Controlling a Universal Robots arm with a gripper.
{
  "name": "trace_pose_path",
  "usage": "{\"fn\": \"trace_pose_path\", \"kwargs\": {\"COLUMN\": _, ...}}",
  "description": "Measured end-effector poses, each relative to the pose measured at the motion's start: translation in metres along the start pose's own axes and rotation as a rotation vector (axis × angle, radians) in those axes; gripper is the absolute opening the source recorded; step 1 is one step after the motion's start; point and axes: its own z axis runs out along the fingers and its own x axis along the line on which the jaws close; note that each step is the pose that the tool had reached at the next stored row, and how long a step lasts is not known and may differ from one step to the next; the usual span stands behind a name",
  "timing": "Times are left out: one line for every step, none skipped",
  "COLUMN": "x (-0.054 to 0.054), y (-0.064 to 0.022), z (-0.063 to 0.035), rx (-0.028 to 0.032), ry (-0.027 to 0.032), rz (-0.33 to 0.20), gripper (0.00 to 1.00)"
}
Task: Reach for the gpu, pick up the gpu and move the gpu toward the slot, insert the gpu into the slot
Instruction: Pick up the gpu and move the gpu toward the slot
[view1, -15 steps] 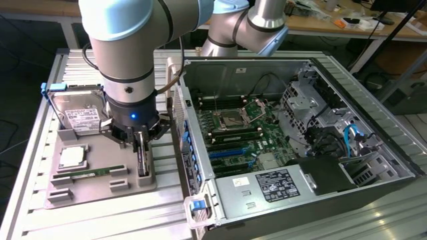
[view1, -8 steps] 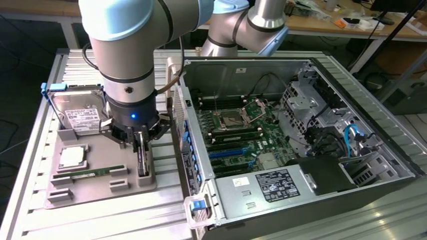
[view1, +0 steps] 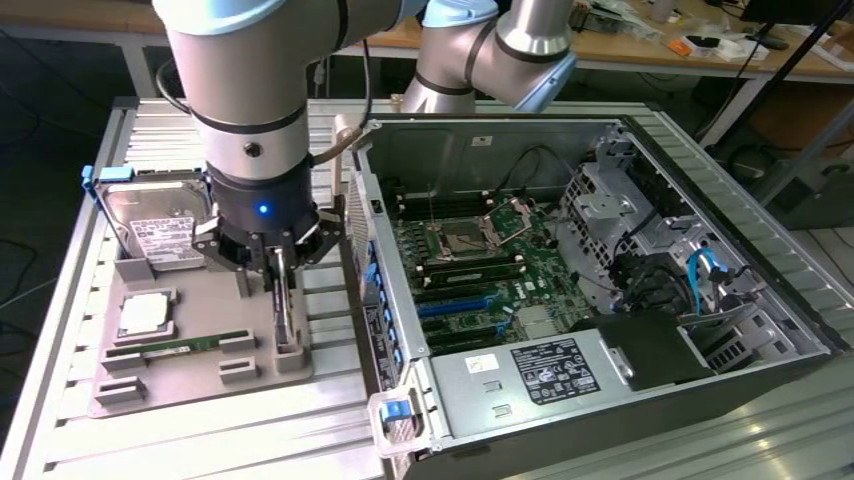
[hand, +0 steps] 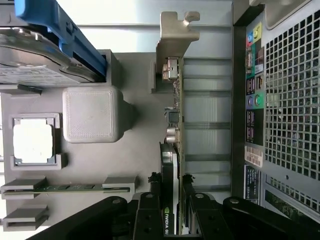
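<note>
The gpu (view1: 284, 318) stands on edge in a grey fixture tray (view1: 174, 385), at the exterior view's left of the open computer case. In the wrist view the gpu (hand: 171, 160) shows edge-on, with its silvery bracket (hand: 175, 40) at the far end. My gripper (view1: 278, 285) has come down over the card. The gripper (hand: 170, 187) has one black finger on each side of the card, pressed against it, and the card still sits in the tray. The bright-blue slot (view1: 461, 300) lies on the green motherboard inside the case, well apart from the card.
On the tray there are also a silver hard drive (view1: 154, 225), a processor chip (view1: 143, 313) and a green memory stick (view1: 187, 345). The case's side wall (view1: 380, 300) rises right beside the card. The case's perforated rear panel (hand: 290, 100) is close by.
</note>
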Motion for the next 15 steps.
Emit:
{"fn": "trace_pose_path", "kwargs": {"x": 0.0, "y": 0.0002, "z": -0.0058, "rx": 0.0, "ry": -0.0004, "rz": 0.0, "gripper": 0.27}}
{"fn": "trace_pose_path", "kwargs": {"x": 0.0, "y": 0.0004, "z": -0.0094, "rx": -0.0001, "ry": -0.0007, "rz": 0.0, "gripper": 0.27}}
{"fn": "trace_pose_path", "kwargs": {"x": 0.0, "y": 0.0005, "z": -0.0124, "rx": 0.0, "ry": -0.0007, "rz": 0.0, "gripper": 0.27}}
{"fn": "trace_pose_path", "kwargs": {"x": 0.0, "y": 0.0006, "z": -0.0159, "rx": 0.0001, "ry": -0.0007, "rz": 0.0, "gripper": 0.27}}
{"fn": "trace_pose_path", "kwargs": {"x": 0.0, "y": 0.0007, "z": -0.0191, "rx": 0.0, "ry": -0.0009, "rz": 0.0, "gripper": 0.27}}
{"fn": "trace_pose_path", "kwargs": {"x": -0.001, "y": 0.0009, "z": -0.0245, "rx": 0.0001, "ry": -0.001, "rz": 0.0, "gripper": 0.27}}
{"fn": "trace_pose_path", "kwargs": {"x": -0.001, "y": 0.0012, "z": -0.0299, "rx": 0.0, "ry": -0.0015, "rz": 0.0, "gripper": 0.27}}
{"fn": "trace_pose_path", "kwargs": {"x": -0.001, "y": 0.0013, "z": -0.0337, "rx": 0.0, "ry": -0.0016, "rz": 0.0, "gripper": 0.27}}
{"fn": "trace_pose_path", "kwargs": {"x": -0.001, "y": 0.0015, "z": -0.039, "rx": 0.0001, "ry": -0.0017, "rz": 0.0, "gripper": 0.27}}
{"fn": "trace_pose_path", "kwargs": {"x": -0.001, "y": 0.0016, "z": -0.0423, "rx": 0.0, "ry": -0.0019, "rz": 0.0, "gripper": 0.27}}
{"fn": "trace_pose_path", "kwargs": {"x": -0.001, "y": 0.0017, "z": -0.0449, "rx": 0.0001, "ry": -0.0019, "rz": 0.0, "gripper": 0.27}}
{"fn": "trace_pose_path", "kwargs": {"x": -0.001, "y": 0.0019, "z": -0.0476, "rx": 0.0, "ry": -0.0022, "rz": 0.0, "gripper": 0.27}}
{"fn": "trace_pose_path", "kwargs": {"x": -0.001, "y": 0.0021, "z": -0.0501, "rx": 0.0, "ry": -0.0024, "rz": 0.0, "gripper": 0.27}}
{"fn": "trace_pose_path", "kwargs": {"x": -0.001, "y": 0.0023, "z": -0.052, "rx": 0.0, "ry": -0.0028, "rz": 0.0, "gripper": 0.27}}
{"fn": "trace_pose_path", "kwargs": {"x": -0.001, "y": 0.0024, "z": -0.0538, "rx": 0.0, "ry": -0.0032, "rz": 0.0, "gripper": 0.27}}
